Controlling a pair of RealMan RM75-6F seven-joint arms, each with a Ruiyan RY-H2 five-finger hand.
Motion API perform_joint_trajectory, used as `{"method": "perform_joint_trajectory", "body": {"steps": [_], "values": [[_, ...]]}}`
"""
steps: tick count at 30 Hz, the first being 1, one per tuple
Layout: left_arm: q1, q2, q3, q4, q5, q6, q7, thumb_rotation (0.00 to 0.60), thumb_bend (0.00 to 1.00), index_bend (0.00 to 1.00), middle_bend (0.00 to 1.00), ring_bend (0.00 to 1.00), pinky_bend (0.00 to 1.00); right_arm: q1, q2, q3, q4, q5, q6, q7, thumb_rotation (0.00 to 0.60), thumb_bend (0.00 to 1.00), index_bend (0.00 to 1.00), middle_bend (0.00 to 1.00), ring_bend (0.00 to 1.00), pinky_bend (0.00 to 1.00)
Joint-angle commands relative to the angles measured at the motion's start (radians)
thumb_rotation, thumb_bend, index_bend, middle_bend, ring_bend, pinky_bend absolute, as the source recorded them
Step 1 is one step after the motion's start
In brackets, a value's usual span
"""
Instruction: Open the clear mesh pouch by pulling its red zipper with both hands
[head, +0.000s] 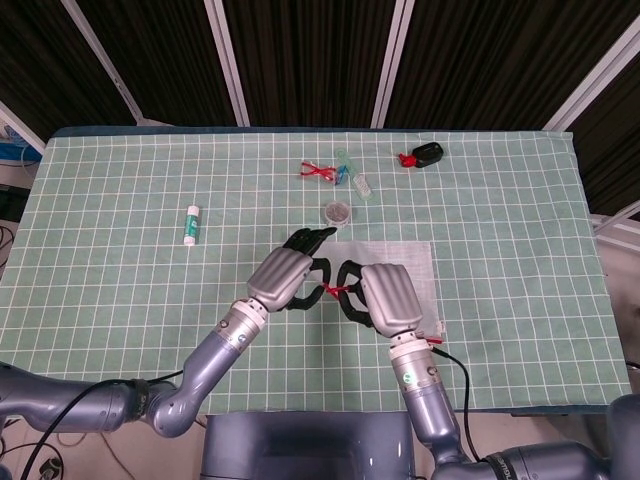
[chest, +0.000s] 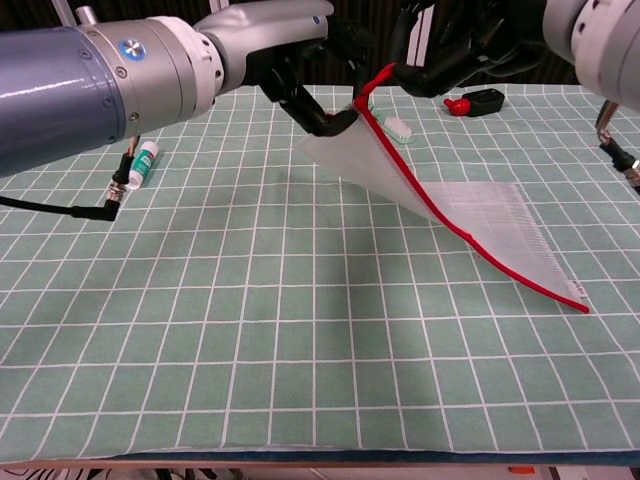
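The clear mesh pouch (chest: 480, 225) is lifted at its left corner, and its far right end still lies on the table. Its red zipper (chest: 450, 222) runs down the raised edge to the lower right. My left hand (chest: 300, 80) pinches the pouch's raised corner from the left. Beside it my right hand (chest: 450, 50) pinches the red zipper pull (chest: 374, 82) at the top of that edge. In the head view the left hand (head: 285, 278) and right hand (head: 388, 297) are slightly apart over the pouch (head: 405, 262), with the red pull showing between them.
A glue stick (head: 192, 223) lies to the left. At the back of the table sit a small round container (head: 338, 211), a red ribbon (head: 318, 170), a toothbrush-like item (head: 357, 182) and a black object with a red part (head: 425, 154).
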Motion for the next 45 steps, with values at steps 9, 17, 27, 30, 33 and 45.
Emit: {"method": "perform_joint_trajectory", "body": {"steps": [9, 17, 27, 30, 33, 45], "values": [[0.02, -0.011, -0.024, -0.012, 0.057, 0.036, -0.062, 0.6, 0.46, 0.55, 0.01, 0.0, 0.0, -0.043, 0.014, -0.03, 0.001, -0.006, 0.015, 0.049, 0.6, 0.61, 0.69, 1.0, 1.0, 1.0], [0.029, -0.011, -0.06, -0.025, 0.094, 0.061, -0.11, 0.6, 0.46, 0.55, 0.01, 0.0, 0.0, -0.06, 0.005, -0.042, 0.011, -0.01, 0.025, 0.062, 0.6, 0.61, 0.69, 1.0, 1.0, 1.0], [0.037, 0.007, -0.108, -0.022, 0.096, 0.078, -0.151, 0.6, 0.46, 0.55, 0.01, 0.0, 0.0, -0.087, 0.014, -0.05, 0.035, -0.001, 0.024, 0.083, 0.6, 0.61, 0.69, 1.0, 1.0, 1.0], [0.039, 0.02, -0.127, -0.017, 0.094, 0.085, -0.161, 0.6, 0.46, 0.55, 0.01, 0.0, 0.0, -0.099, 0.031, -0.05, 0.047, 0.005, 0.02, 0.095, 0.6, 0.61, 0.69, 1.0, 1.0, 1.0], [0.043, 0.041, -0.134, -0.013, 0.095, 0.082, -0.165, 0.6, 0.46, 0.55, 0.01, 0.0, 0.0, -0.113, 0.053, -0.048, 0.057, 0.011, 0.016, 0.109, 0.6, 0.61, 0.69, 1.0, 1.0, 1.0], [0.114, 0.152, -0.098, -0.014, 0.134, 0.071, -0.222, 0.6, 0.46, 0.55, 0.01, 0.0, 0.0, -0.187, 0.186, -0.008, 0.106, 0.054, -0.009, 0.213, 0.6, 0.61, 0.69, 1.0, 1.0, 1.0]]}}
